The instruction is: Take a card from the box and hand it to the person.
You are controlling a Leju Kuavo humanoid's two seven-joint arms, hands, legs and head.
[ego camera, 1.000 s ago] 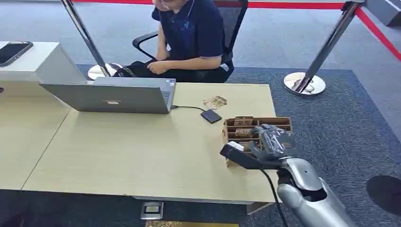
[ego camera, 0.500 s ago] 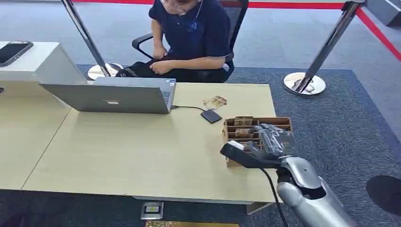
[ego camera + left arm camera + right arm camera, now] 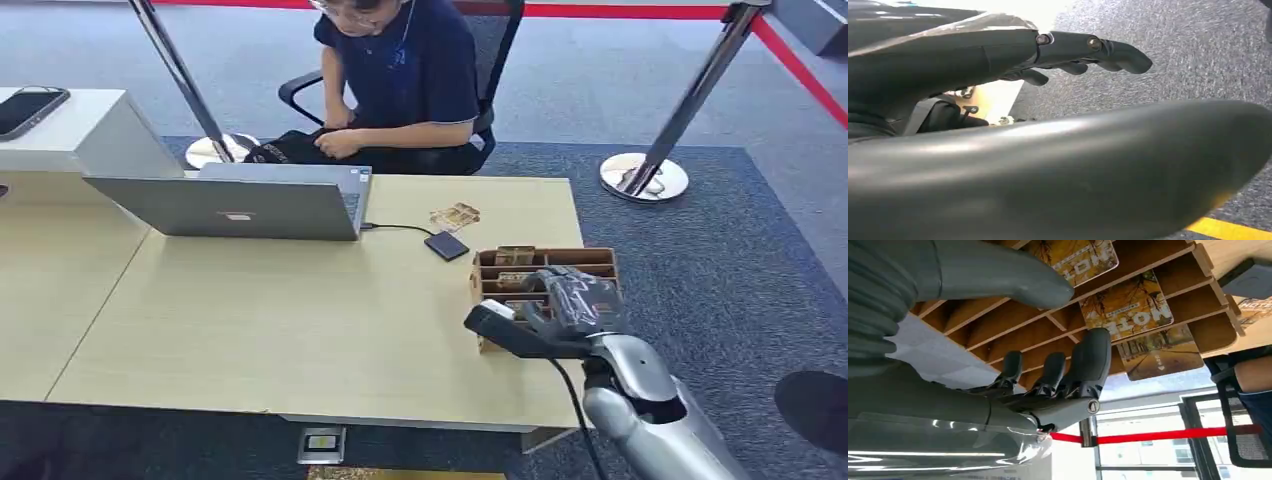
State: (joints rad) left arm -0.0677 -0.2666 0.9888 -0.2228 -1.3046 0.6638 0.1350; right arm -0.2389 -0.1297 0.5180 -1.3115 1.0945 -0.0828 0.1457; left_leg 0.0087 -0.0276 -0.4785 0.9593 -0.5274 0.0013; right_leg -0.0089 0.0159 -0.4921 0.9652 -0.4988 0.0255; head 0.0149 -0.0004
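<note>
Silver open laptop (image 3: 235, 205) at table's far left, small black flat device (image 3: 446, 245) mid-table. Slotted brown wooden card box (image 3: 545, 262) at light wooden table's (image 3: 300, 320) right edge. Yellow-brown printed cards (image 3: 1128, 307) stand in slots between right hand's (image 3: 570, 305) thumb and dark fingers (image 3: 1088, 362); fingers apart, nothing held. Person in dark blue shirt (image 3: 410, 70) seated at far edge. Left hand (image 3: 1068, 55) over grey carpet, fingers spread, empty.

We see an office-like demo area: desk (image 3: 300, 320), laptop (image 3: 235, 205), office chair (image 3: 495, 60), carpet (image 3: 720, 270), roped stanchions (image 3: 660, 150).
</note>
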